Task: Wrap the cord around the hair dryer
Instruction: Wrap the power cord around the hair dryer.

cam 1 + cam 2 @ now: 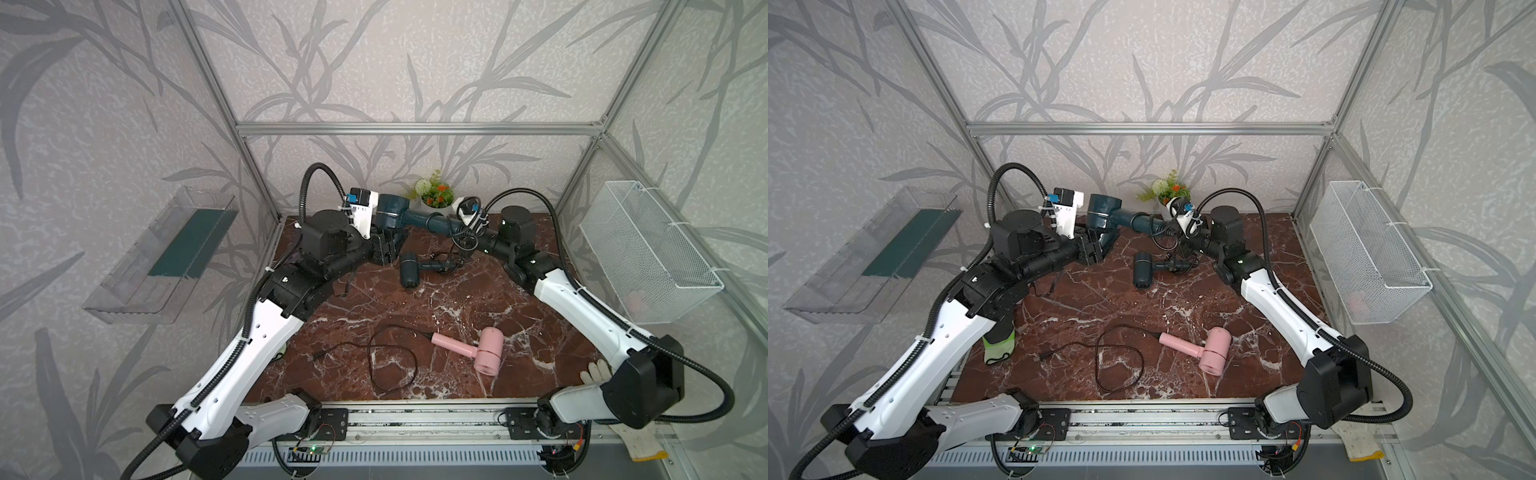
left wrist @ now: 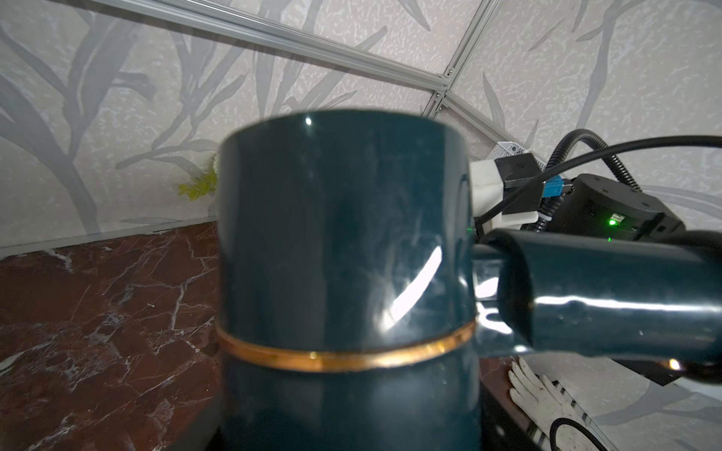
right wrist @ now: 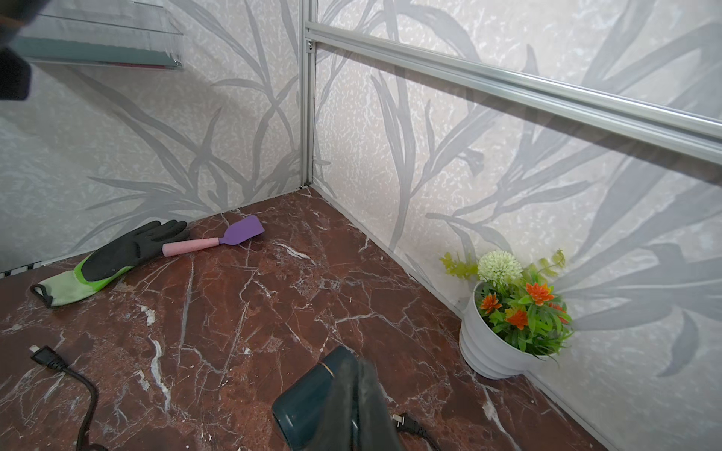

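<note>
Hair dryer (image 1: 394, 212) is aloft, its barrel clamped in left gripper (image 1: 387, 248).

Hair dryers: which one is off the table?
The large teal hair dryer at the back, held by the left end effector; the small dark dryer and the pink dryer lie on the table.

teal dryer (image 1: 1104, 212): raised, in left pincer (image 1: 1096, 249) | pink dryer (image 1: 1209, 352): lying down, cord (image 1: 1097, 362) loose
</note>
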Available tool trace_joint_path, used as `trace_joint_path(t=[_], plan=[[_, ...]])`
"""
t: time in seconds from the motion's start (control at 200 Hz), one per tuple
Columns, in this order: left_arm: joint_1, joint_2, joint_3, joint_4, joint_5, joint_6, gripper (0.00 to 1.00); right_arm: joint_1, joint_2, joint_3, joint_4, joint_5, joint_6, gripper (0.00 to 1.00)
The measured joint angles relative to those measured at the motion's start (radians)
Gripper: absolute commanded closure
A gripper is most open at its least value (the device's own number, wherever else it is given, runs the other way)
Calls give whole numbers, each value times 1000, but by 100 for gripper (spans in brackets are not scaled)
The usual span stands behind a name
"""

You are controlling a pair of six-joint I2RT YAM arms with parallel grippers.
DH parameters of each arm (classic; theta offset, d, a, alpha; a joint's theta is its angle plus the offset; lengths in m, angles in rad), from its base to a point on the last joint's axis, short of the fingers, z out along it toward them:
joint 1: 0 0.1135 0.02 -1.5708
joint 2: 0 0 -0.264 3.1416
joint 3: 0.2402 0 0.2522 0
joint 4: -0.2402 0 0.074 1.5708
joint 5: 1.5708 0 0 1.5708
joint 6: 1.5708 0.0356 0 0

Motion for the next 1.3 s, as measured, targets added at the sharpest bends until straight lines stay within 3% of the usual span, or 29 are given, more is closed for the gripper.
trace_joint_path(t=[0.33, 0.62, 0.78, 0.935, 1.3], plan=[[0, 52, 51, -81, -26, 34, 100, 18, -26, 107, -167, 65, -150, 100], [0, 62, 51, -135, -97, 74, 100, 83, -132, 224, -344, 296, -425, 100], [0, 69, 51, -144, -136, 80, 100, 244, -153, 362, -412, 503, -655, 100], [0, 76, 49, -131, -152, 67, 100, 393, -167, 397, -421, 635, -814, 100], [0, 43, 47, -116, -116, 64, 100, 318, -195, 357, -432, 723, -856, 100]])
